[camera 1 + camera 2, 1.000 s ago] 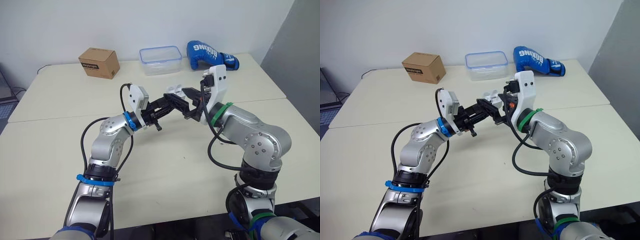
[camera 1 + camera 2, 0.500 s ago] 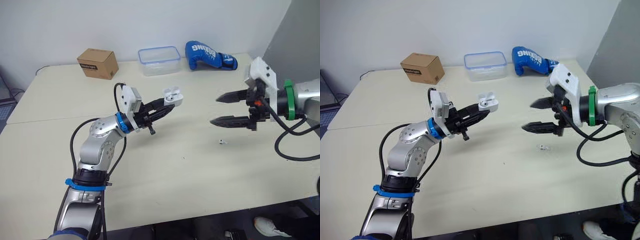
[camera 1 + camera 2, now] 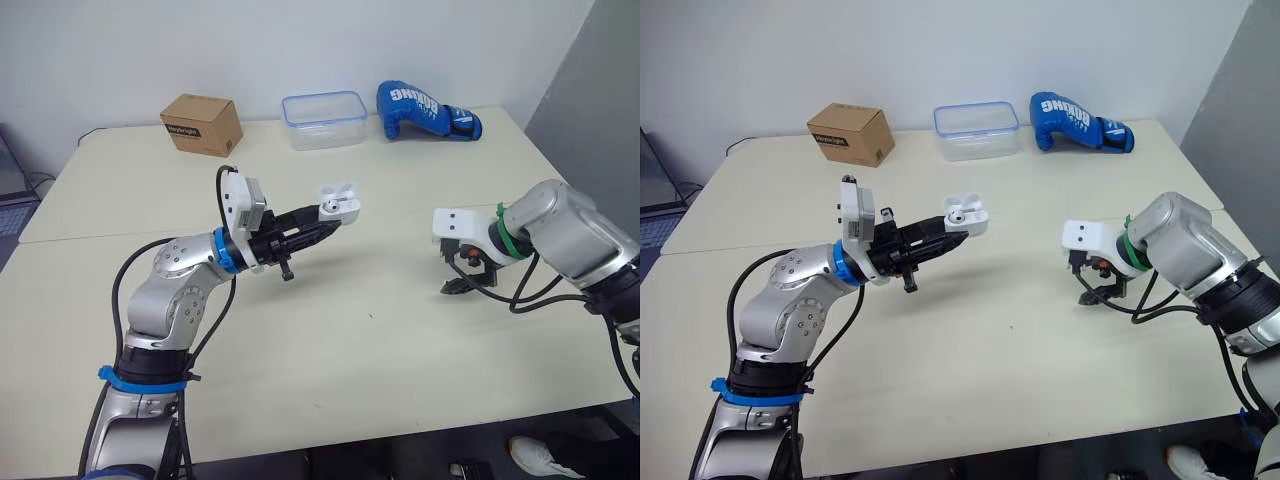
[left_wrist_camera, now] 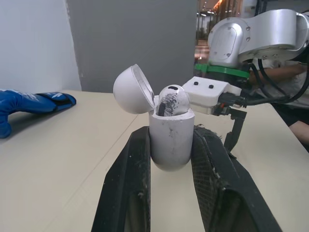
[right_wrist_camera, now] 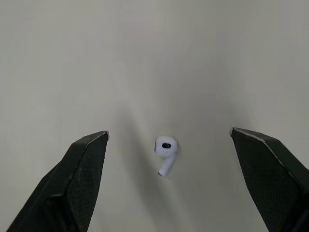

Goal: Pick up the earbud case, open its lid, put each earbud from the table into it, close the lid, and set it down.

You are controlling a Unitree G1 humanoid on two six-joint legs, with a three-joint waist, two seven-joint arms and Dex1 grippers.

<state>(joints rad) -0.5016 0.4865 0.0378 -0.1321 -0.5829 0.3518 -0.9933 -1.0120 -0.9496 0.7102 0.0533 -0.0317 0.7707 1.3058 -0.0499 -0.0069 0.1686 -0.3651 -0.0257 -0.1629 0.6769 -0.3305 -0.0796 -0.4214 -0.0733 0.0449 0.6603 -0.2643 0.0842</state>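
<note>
Above the cream desk (image 3: 330, 340), grips in the left claw (image 3: 323, 219), fingers (image 4: 126, 183) clamped on its sides, a small white plastic earbud case (image 3: 339, 204), lid (image 4: 131, 90) flipped open, one earbud (image 4: 173, 99) seated inside. At 4 o'clock from it, holds the right claw (image 5: 169, 131) spread wide over a second small white earbud (image 5: 165, 149) lying on the desk, untouched.

There's the earbud case (image 3: 338, 200) up in the left tool (image 3: 330, 216), one earbud (image 4: 173, 100) inside. The second earbud (image 5: 165, 147) lies on the counter (image 3: 350, 330) under the right tool (image 5: 169, 133); box (image 3: 201, 124), container (image 3: 322, 106), glove (image 3: 425, 109) along the far edge.
</note>
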